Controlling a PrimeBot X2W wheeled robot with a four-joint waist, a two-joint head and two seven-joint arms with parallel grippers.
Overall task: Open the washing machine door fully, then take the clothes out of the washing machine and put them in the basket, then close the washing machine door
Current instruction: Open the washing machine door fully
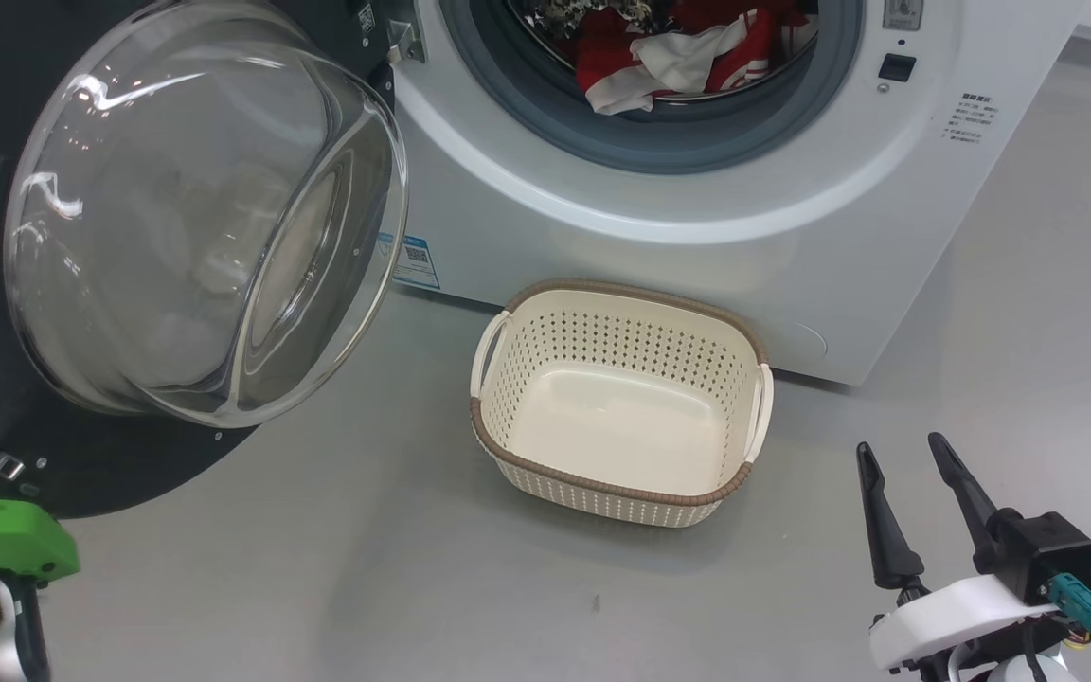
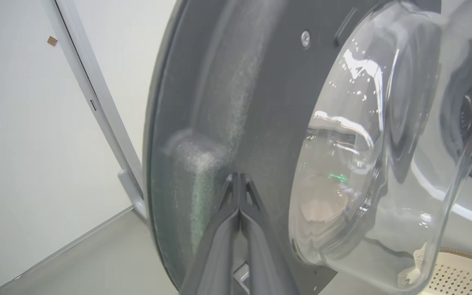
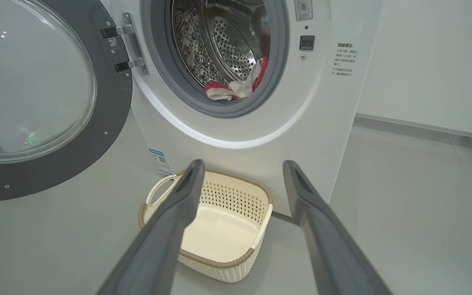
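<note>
The washing machine door (image 1: pixel 195 218) is swung open at left; red clothes (image 1: pixel 688 47) lie inside the washing machine (image 1: pixel 602 256), the basket (image 1: pixel 602 488) on the floor before it. The left gripper (image 2: pixel 239 180) is closed, empty, against the door; the right gripper (image 1: pixel 899 443) is spread wide, empty

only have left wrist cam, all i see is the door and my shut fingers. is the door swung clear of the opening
observer: yes, in the head view the washing machine door stands swung out to the left, clear of the washing machine opening.
operator: anything in the basket yet
observer: no, the basket is empty inside.
operator: where's the right gripper
observer: the right gripper is open, holding nothing, to the right of the basket and apart from it.
</note>
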